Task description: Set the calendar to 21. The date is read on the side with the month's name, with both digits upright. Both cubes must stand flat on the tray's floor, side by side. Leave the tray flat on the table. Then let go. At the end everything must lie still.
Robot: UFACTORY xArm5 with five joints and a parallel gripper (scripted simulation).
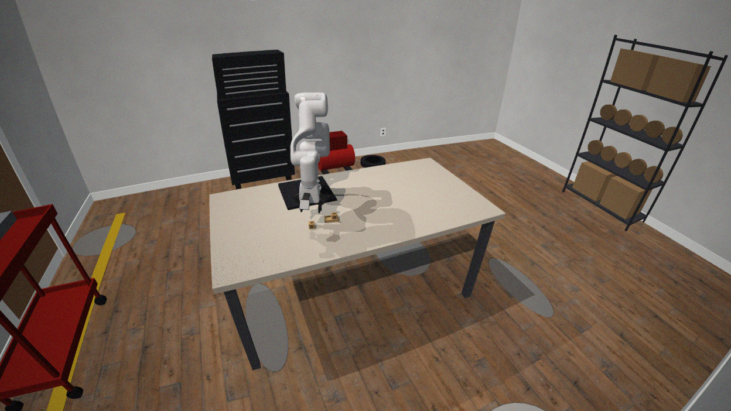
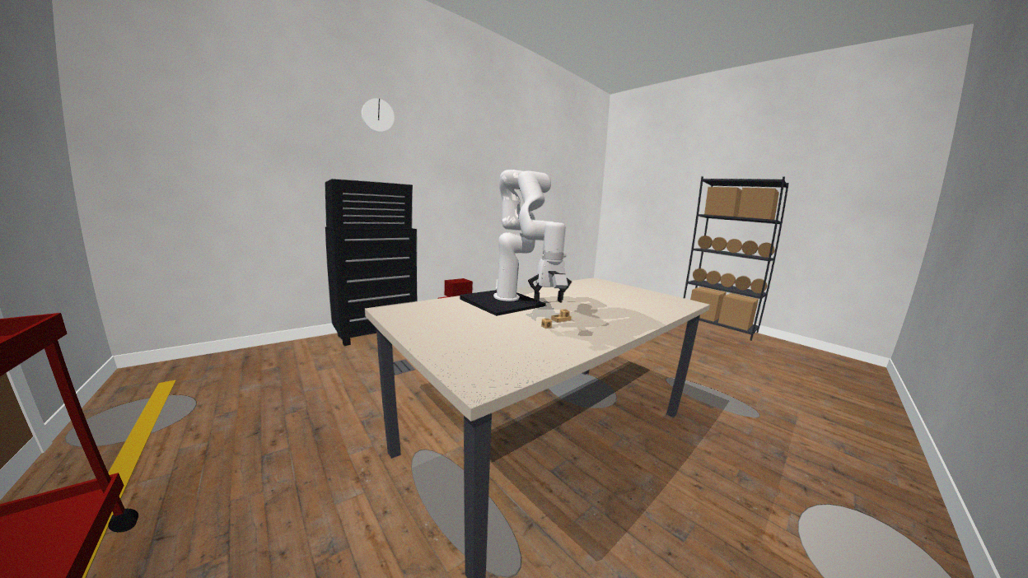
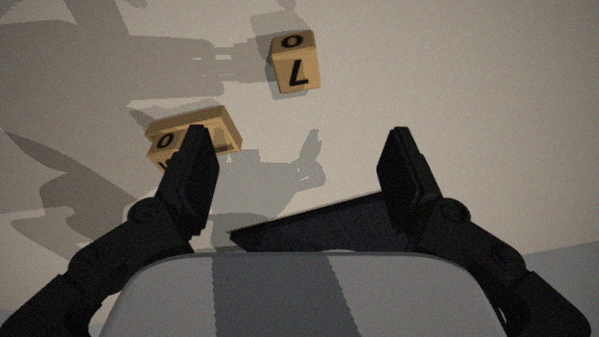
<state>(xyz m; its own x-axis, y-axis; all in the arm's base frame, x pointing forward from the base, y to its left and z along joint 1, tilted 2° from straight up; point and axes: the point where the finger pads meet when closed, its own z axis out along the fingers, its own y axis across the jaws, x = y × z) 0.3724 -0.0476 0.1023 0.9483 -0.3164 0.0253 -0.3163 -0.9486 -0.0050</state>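
Fingers spread wide, the gripper (image 1: 310, 209) (image 2: 549, 298) (image 3: 299, 146) is hanging over the table (image 1: 255, 250) (image 2: 460, 351) (image 3: 481, 96), holding nothing and pointing steeply down. Beyond its fingertips in the wrist view, the loose cube (image 1: 311, 225) (image 2: 546, 323) (image 3: 299, 69) is resting outside the tray, showing a 7 and what reads as a 0; its long line cannot be told, its sides looking about equal. Just beside it the tray (image 1: 328, 219) (image 2: 555, 318) (image 3: 232, 132) is lying under the left-hand finger in that view, carrying the other cube (image 1: 334, 216) (image 2: 564, 314) (image 3: 165, 142) at one end. Reaching the loose cube is probably calling for a forward move, then lowering, with the tray's near edge risking a knock.
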